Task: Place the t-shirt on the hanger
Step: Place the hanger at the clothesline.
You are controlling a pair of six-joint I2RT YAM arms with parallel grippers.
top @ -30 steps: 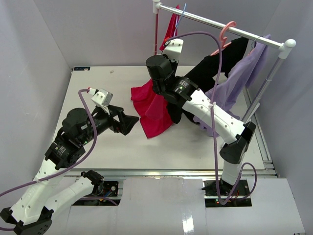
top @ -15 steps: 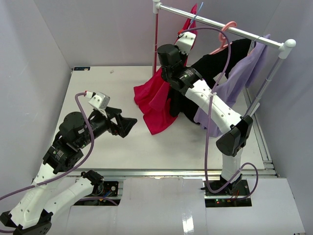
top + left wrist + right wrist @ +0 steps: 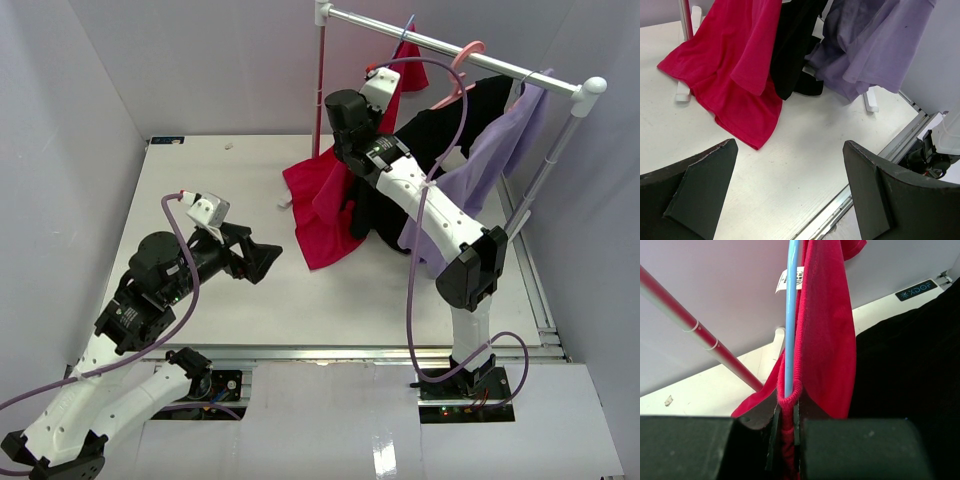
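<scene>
Hanging from high up beside the rail [image 3: 450, 48], the t-shirt [image 3: 320, 200] falls in a long red drape. Its lower folds are spread on the table [image 3: 200, 180], close to the foot of the red upright post [image 3: 320, 90]. A white label [image 3: 790, 280] shows at the neck.

The hanger [image 3: 791, 315] appears in the right wrist view as a thin light-blue wire running straight down into the red neckline, which loops round it. Its hook sits over the rail.

The right gripper [image 3: 785, 415] has its jaws drawn almost together, pinching the wire and the red collar hem where they meet. Only a narrow slit remains between the fingers. The right arm is raised toward the rail.

Just beside the t-shirt hangs a black garment [image 3: 440, 130], touching it along one edge. A lavender garment [image 3: 500, 140] hangs beyond that. A pink hanger [image 3: 465, 55] hooks over the rail above the black one.

The left gripper [image 3: 262, 262] is held high over the table, well apart from the clothes. Its jaws are spread wide and hold nothing; both dark fingers [image 3: 695, 195] frame bare tabletop, pointing toward the red hem.
</scene>
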